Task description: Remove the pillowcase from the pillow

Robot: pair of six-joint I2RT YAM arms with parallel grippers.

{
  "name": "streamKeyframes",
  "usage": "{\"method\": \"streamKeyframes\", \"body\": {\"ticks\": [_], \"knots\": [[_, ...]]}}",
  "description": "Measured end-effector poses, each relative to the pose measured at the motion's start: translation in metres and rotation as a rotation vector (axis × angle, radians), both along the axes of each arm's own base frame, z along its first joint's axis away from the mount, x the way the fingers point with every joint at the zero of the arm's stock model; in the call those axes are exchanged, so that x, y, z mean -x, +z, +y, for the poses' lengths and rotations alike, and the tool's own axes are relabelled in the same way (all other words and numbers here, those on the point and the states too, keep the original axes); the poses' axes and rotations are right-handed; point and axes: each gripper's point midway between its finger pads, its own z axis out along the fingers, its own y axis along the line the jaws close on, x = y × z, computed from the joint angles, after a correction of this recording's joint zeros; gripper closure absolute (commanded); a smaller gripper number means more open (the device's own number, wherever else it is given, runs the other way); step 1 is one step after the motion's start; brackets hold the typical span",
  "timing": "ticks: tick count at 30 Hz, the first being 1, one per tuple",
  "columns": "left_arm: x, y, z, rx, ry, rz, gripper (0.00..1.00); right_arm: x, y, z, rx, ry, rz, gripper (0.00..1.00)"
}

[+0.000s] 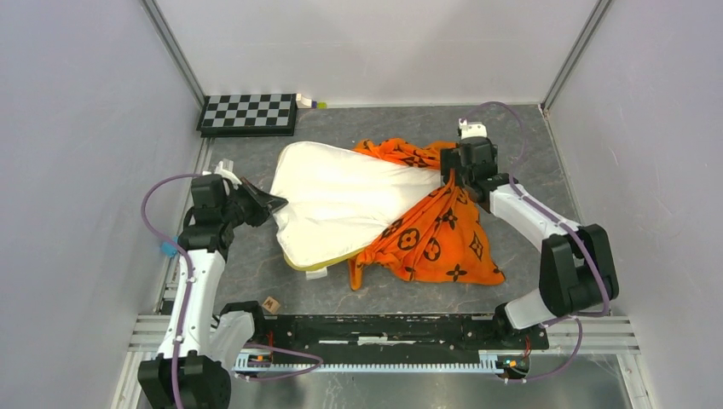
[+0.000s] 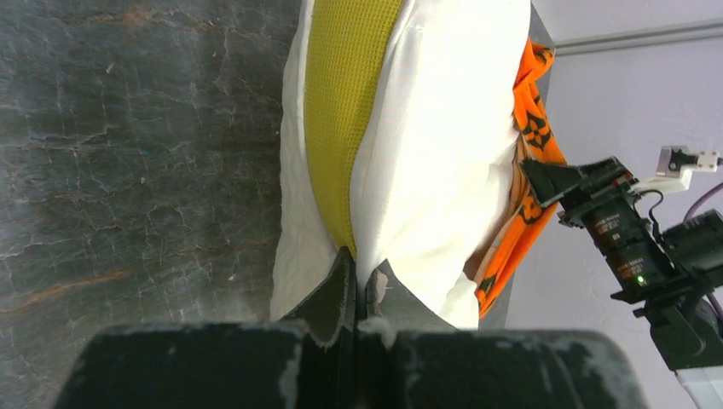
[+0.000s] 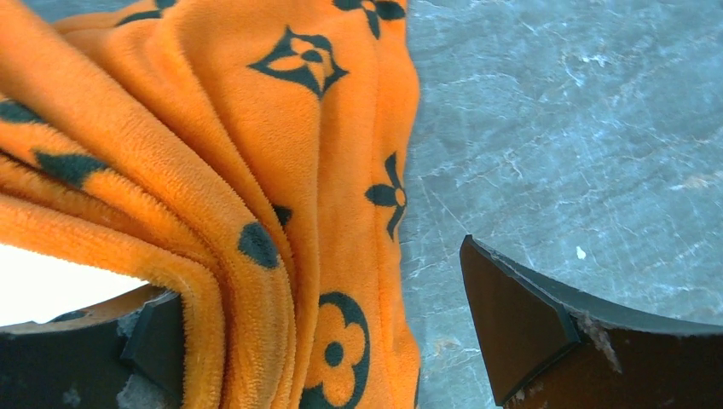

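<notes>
Closest to the left wrist camera, your left gripper (image 2: 358, 285) has its fingers pressed together on the edge of the large cream-white rectangular pillow (image 1: 341, 200), right at the end of its yellow-green mesh side band (image 2: 345, 128). That arm reaches inward from the left, forearm raised, wrist level with the pillow's left edge.

Your right gripper (image 3: 315, 281) stands spread. The bright orange fleece pillowcase with black flower and star motifs (image 1: 435, 243) is bunched against one finger (image 3: 158, 341), while the other finger (image 3: 529, 324) is well apart from it over bare table – nothing is clamped. The right arm is folded at the elbow and stretched toward the far right, wrist tipped down above the cloth.

Position of the work: the pillow lies mid-table on the grey stone-patterned table (image 1: 529, 145), mostly bare, with only its right end under the pillowcase, which is heaped to the right.

Assessment: stripping is well advanced, with the final pull-off still to come. The next move calls for the right fingers to close on a thick fold, then draw rightward – while the left anchors the pillow.
</notes>
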Motion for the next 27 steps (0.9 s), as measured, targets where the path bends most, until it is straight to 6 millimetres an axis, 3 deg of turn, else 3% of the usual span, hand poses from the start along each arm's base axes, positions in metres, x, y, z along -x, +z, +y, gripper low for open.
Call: {"method": "streamKeyframes", "body": {"ticks": [8,13,18,24,26,27], "knots": [[-0.008,-0.007,-0.005,0.080,-0.011,-0.031,0.98,0.010,0.035,0.047,-0.200,0.266,-0.051,0.02],[-0.010,-0.010,-0.006,0.096,-0.013,-0.034,0.98,0.028,0.053,0.106,-0.215,0.466,-0.051,0.02],[-0.010,-0.009,-0.006,0.094,-0.016,-0.055,0.98,0.066,0.078,0.170,-0.219,0.672,-0.075,0.02],[-0.010,-0.007,-0.011,0.113,-0.051,-0.074,0.85,0.106,0.102,0.196,-0.251,0.792,-0.124,0.02],[-0.010,-0.008,-0.012,0.118,-0.058,-0.077,0.98,0.121,0.100,0.197,-0.261,0.818,-0.125,0.02],[-0.010,-0.008,-0.012,0.119,-0.062,-0.080,0.98,0.131,0.094,0.197,-0.267,0.832,-0.114,0.02]]}}
